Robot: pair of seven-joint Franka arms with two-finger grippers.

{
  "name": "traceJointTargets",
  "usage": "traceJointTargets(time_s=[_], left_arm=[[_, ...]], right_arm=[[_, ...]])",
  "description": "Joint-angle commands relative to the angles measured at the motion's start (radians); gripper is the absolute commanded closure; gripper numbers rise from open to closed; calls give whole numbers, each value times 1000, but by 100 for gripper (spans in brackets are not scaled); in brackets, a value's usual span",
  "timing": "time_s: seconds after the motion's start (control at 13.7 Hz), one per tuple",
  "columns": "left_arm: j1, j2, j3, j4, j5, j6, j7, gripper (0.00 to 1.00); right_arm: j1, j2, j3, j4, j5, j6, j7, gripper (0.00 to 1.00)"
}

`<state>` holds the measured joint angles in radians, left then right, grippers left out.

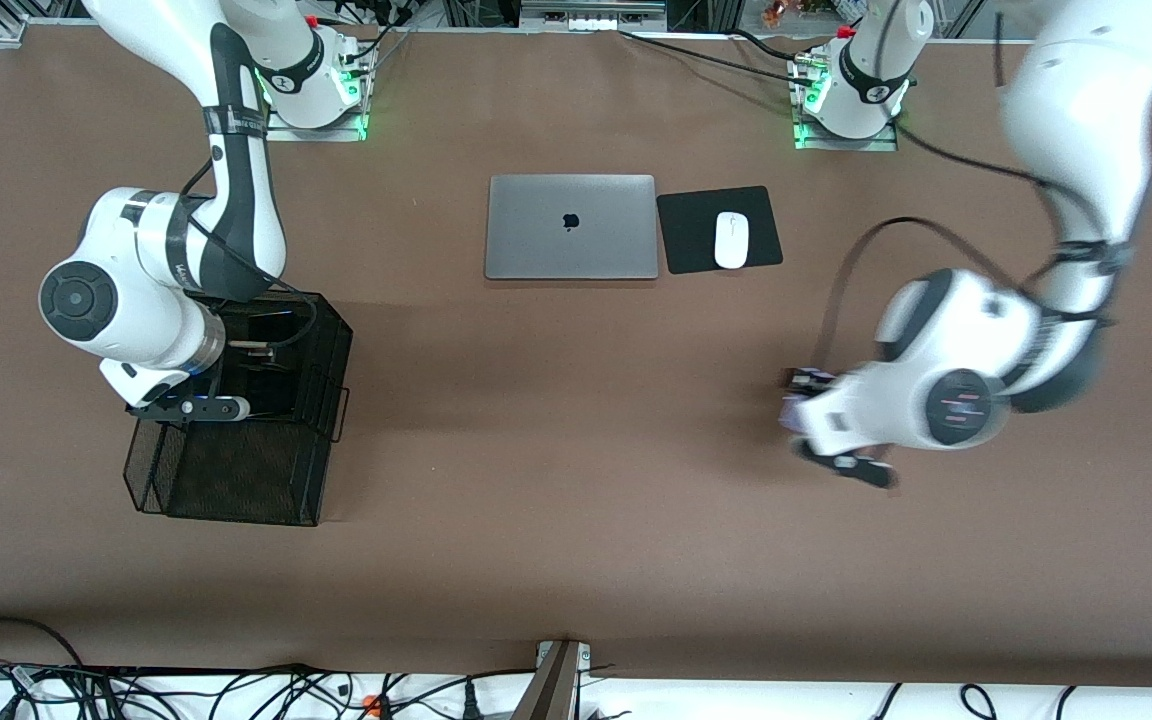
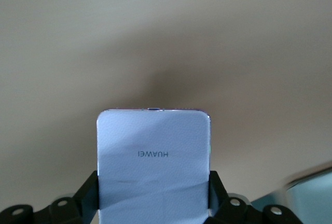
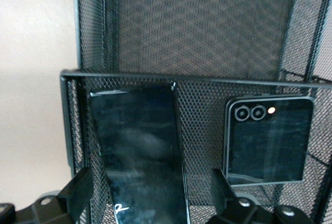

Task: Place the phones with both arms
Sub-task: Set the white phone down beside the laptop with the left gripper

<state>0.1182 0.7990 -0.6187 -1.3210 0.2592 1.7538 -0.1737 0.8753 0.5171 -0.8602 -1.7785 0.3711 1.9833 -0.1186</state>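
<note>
My left gripper (image 2: 153, 203) is shut on the pale lavender-white flip phone (image 2: 153, 162) and holds it above the bare table toward the left arm's end (image 1: 794, 408). My right gripper (image 3: 150, 177) is open above the black mesh basket (image 3: 197, 77), over the long slim black slab phone (image 3: 140, 151), which lies in the basket. The small squarish black flip phone (image 3: 268, 143) lies beside the slab phone in the basket. In the front view the right wrist (image 1: 186, 400) is over the basket (image 1: 236, 480) and hides both black phones, but for part of the slab phone.
A shut silver laptop (image 1: 571, 227) lies at the table's middle near the bases. Beside it a white mouse (image 1: 731, 240) rests on a black pad (image 1: 686, 235). Cables run along the table's near edge.
</note>
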Motion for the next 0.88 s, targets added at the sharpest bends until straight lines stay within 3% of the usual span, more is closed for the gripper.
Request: traceJointTargets(time_s=[0.0,0.29,0.51,0.59,0.66,0.81], left_arm=[[-104,66,16,13,-95,113,-146,68],[-323,167,48,13,-104,476,-487,64],[-429,233,63,11,-90,601,-616,64],[-454,235,77,8,-101,622,-644,10],[-460,227,79,3,-92,622,-686,0],[-422,179,82,-12,-87,568,-704,0]], right_arm=[[-9,-8,-3,86,8,-95,-15,0],[-4,-9,-28,278,-20,-320,40,0],[19,-11,-23,303,-26,-345,122,0],[24,-11,-23,301,-24,-345,125,0],[27,-9,-22,300,-26,-345,134,0],[28,-9,-20,294,-26,-345,143,0]])
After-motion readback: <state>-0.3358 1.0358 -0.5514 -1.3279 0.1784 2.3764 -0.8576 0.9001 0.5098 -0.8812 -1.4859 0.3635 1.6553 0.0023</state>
